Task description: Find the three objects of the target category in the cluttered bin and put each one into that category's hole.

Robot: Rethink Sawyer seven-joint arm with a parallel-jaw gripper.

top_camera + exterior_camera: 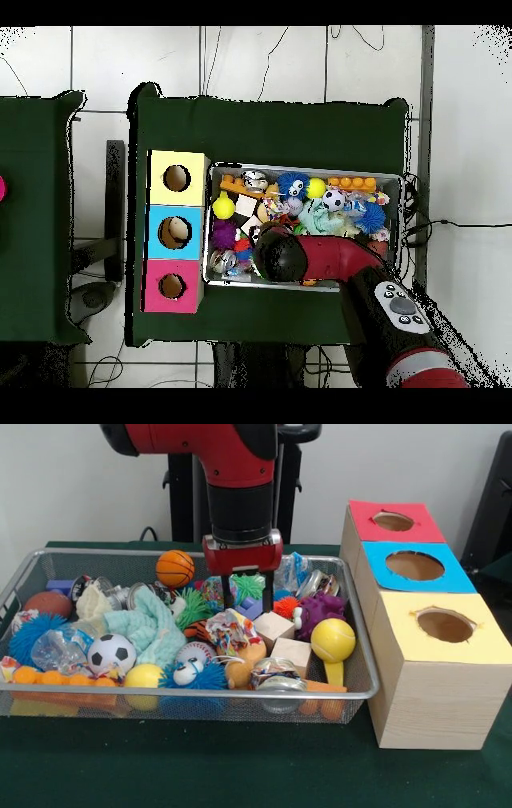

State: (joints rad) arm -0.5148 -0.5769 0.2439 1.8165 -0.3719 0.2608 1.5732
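The claw (pixel 246 596) hangs spread open in the wire bin (pixel 48 557), its tips either side of a green spiky toy (pixel 249 586). Beside the bin stands the wooden box (pixel 436 692) with three holes.

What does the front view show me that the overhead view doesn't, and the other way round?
Only the front view shows the gripper, its two dark fingers apart and reaching down into the toys beside a green spiky ball, and the small orange basketball at the back of the bin. Only the overhead view shows the whole dark green table cover and the tiled floor around it; the arm hides the gripper there. Both show the wire mesh bin, the wooden box with red, blue and yellow holed tops, and the yellow ball.
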